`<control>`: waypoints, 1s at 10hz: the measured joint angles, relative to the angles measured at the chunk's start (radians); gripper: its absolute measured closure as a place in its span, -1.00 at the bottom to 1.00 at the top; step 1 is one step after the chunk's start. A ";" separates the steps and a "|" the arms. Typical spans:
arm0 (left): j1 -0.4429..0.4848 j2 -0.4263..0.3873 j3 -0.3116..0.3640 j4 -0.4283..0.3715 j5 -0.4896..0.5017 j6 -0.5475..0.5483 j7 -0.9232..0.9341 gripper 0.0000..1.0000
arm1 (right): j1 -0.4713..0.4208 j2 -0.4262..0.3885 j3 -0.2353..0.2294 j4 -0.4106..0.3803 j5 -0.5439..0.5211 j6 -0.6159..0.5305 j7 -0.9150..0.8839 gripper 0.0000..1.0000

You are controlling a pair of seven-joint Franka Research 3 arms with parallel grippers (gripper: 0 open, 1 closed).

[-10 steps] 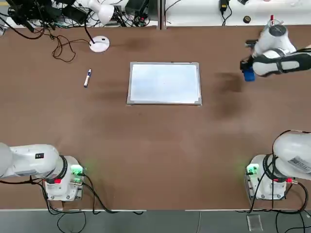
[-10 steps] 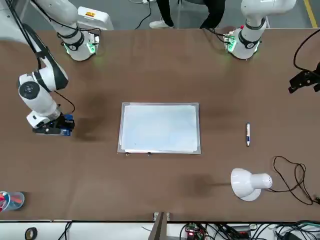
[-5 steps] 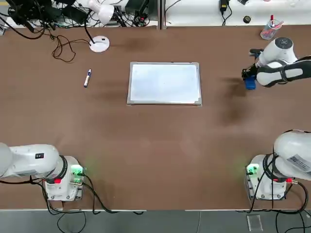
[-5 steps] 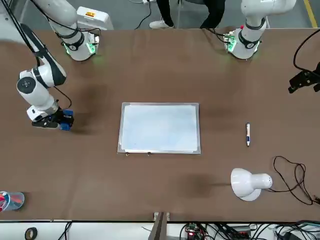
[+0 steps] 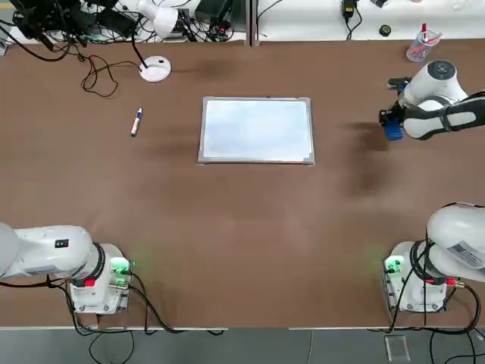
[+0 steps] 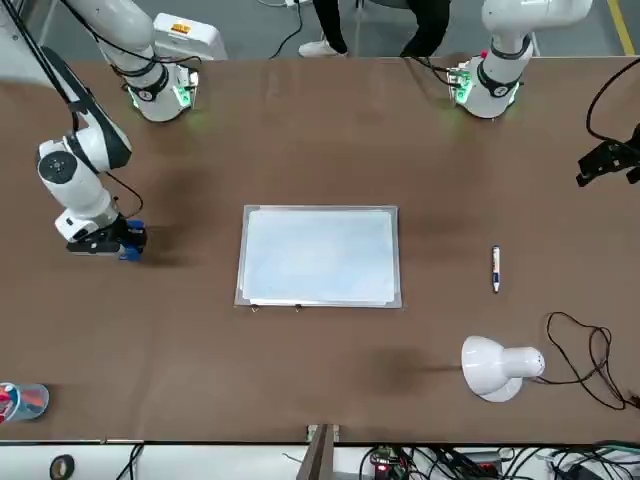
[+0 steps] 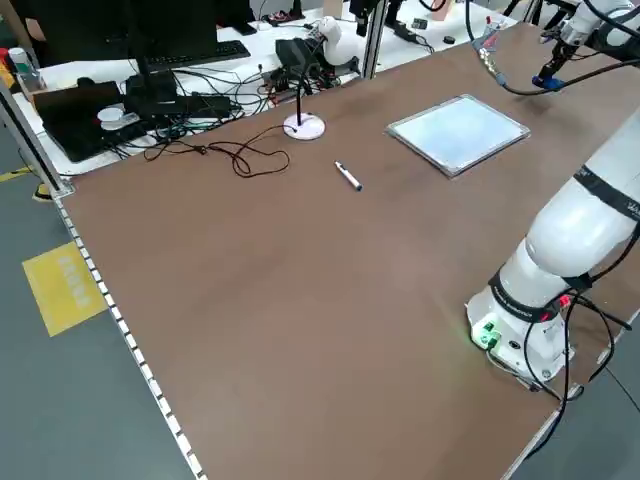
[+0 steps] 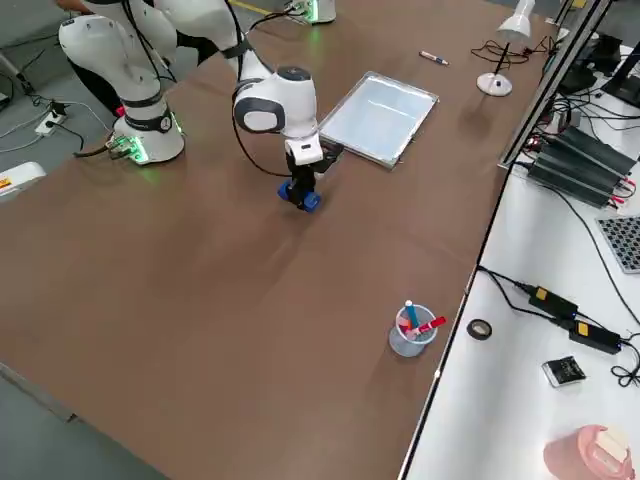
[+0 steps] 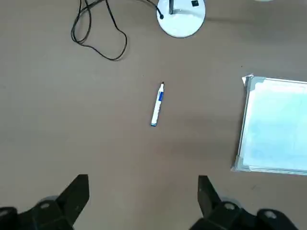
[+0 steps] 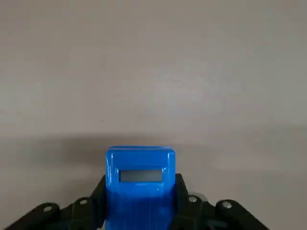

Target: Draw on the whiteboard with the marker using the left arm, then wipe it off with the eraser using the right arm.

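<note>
Eraser [image 10: 139,184] (gripped) — beyond whiteboard [image 5: 257,130] edge

Right arm [image 5: 443,114] reaches far out over the desk's right side, elbow bent, wrist tipped down; right gripper [image 10: 140,191] is clamped on the eraser [image 10: 140,179], low above the surface; left arm [image 5: 45,254] sits folded near its base; left gripper [image 9: 143,201] hangs high, fingers [image 9: 76,194] spread wide, holding nothing.
</note>
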State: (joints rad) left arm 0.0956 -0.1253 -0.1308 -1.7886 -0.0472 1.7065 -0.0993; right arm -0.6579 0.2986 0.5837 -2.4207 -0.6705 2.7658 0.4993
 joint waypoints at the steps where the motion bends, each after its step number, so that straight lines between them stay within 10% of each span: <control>1: 0.000 0.001 0.000 0.000 0.000 0.000 0.000 -1.00 | -0.009 0.000 -0.003 -0.001 -0.012 0.003 0.000 -0.11; 10: -0.002 0.005 -0.002 0.000 0.000 0.000 0.000 -1.00 | -0.018 0.032 -0.032 0.000 -0.045 0.050 0.000 -0.11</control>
State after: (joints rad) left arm 0.0940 -0.1207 -0.1328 -1.7886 -0.0472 1.7066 -0.0993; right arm -0.6757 0.3301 0.5513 -2.4208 -0.7152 2.8162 0.4991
